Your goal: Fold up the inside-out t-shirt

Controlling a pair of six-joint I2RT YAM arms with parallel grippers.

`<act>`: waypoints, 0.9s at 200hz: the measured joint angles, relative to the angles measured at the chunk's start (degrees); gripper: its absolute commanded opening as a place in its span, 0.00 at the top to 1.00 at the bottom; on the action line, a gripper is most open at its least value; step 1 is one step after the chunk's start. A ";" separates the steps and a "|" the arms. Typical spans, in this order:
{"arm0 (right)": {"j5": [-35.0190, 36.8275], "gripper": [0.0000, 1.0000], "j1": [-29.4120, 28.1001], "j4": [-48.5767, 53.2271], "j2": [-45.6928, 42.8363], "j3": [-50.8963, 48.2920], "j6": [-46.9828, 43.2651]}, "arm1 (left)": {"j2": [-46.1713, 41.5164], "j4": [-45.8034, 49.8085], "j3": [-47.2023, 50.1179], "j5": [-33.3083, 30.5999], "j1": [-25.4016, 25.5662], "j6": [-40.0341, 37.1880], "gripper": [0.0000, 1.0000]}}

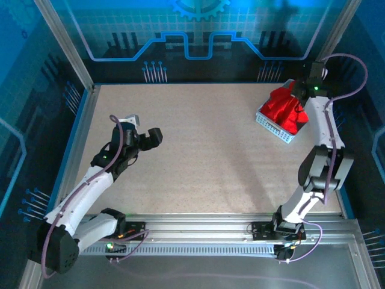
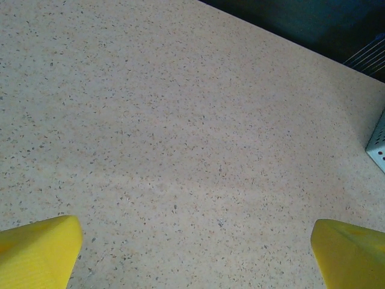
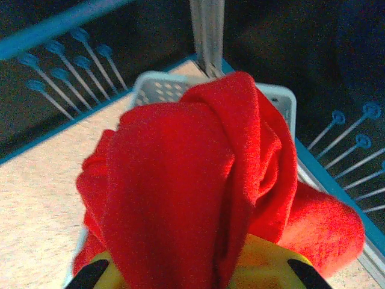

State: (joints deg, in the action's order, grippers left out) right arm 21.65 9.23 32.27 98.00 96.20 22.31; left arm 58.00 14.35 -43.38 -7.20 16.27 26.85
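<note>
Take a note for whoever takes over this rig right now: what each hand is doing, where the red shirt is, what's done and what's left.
Left hand: open, holding nothing, over bare table.
Right hand: closed on a bunch of the red t-shirt, at the table's far right corner.
Shirt: crumpled in a heap in the light blue basket, not yet lifted clear.
Done: the right hand has a grip on the cloth.
Left to do: pull the shirt out of the basket, spread it flat on the table, then fold it.
</note>
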 measured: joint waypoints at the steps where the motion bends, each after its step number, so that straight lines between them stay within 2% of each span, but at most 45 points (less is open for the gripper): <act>1: -0.02 0.99 -0.15 -0.09 -0.46 0.00 -0.13 | 0.00 0.02 0.00 0.00 0.00 0.00 0.01; 71: -3.23 1.00 -9.55 -1.66 -15.85 2.03 -6.51 | -1.27 1.07 -1.09 0.22 0.42 0.04 0.01; 105: -6.73 1.00 -19.23 -1.90 -20.20 4.20 -11.80 | -1.88 2.14 -2.29 0.68 0.52 0.02 0.01; 152: -12.94 0.94 -30.69 -2.56 -24.79 5.35 -15.30 | -2.47 2.54 -3.74 1.22 0.79 0.04 0.01; 180: -14.01 0.91 -36.72 -4.79 -25.51 0.11 -16.33 | -3.15 2.56 -3.74 1.29 0.79 0.20 0.01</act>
State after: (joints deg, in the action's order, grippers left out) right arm 7.64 -27.49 27.49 72.49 96.31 5.98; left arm 54.85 16.91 -47.11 -5.91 17.06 27.05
